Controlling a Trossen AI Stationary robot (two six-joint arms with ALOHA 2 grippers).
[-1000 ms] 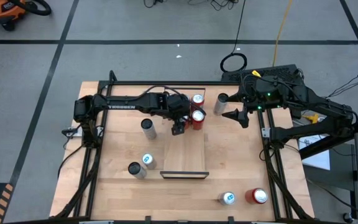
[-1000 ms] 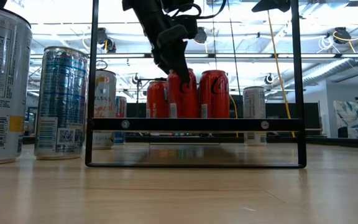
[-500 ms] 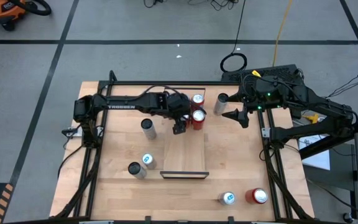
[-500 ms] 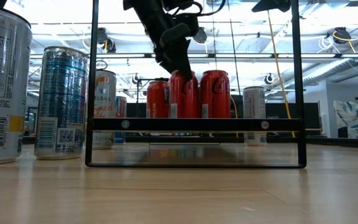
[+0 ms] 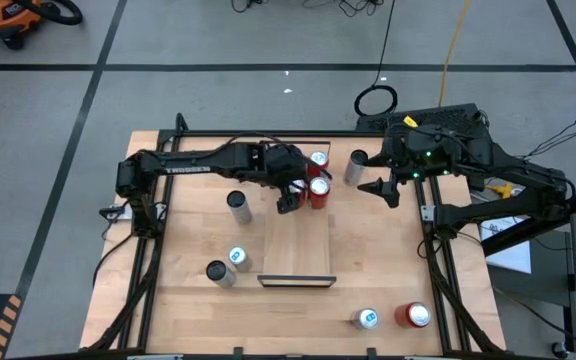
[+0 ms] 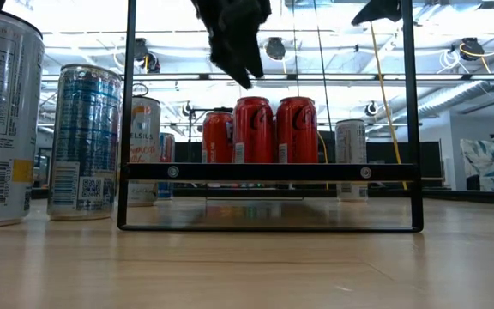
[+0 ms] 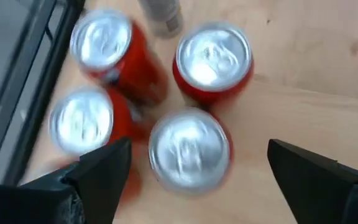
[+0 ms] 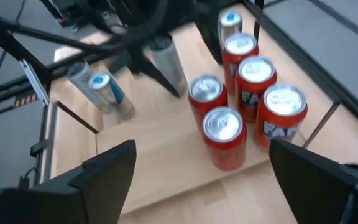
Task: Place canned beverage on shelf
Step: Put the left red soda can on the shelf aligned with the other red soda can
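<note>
Left wrist view: spread left gripper (image 7: 191,171) above glossy red cylindrical cans (image 7: 189,148) (silvery tops).

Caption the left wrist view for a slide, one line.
Open left end effector poised above five upright red cans clustered on the light-wood shelf.

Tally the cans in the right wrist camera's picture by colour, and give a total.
Red cans: 5
Silver cans: 4
Total: 9
</note>
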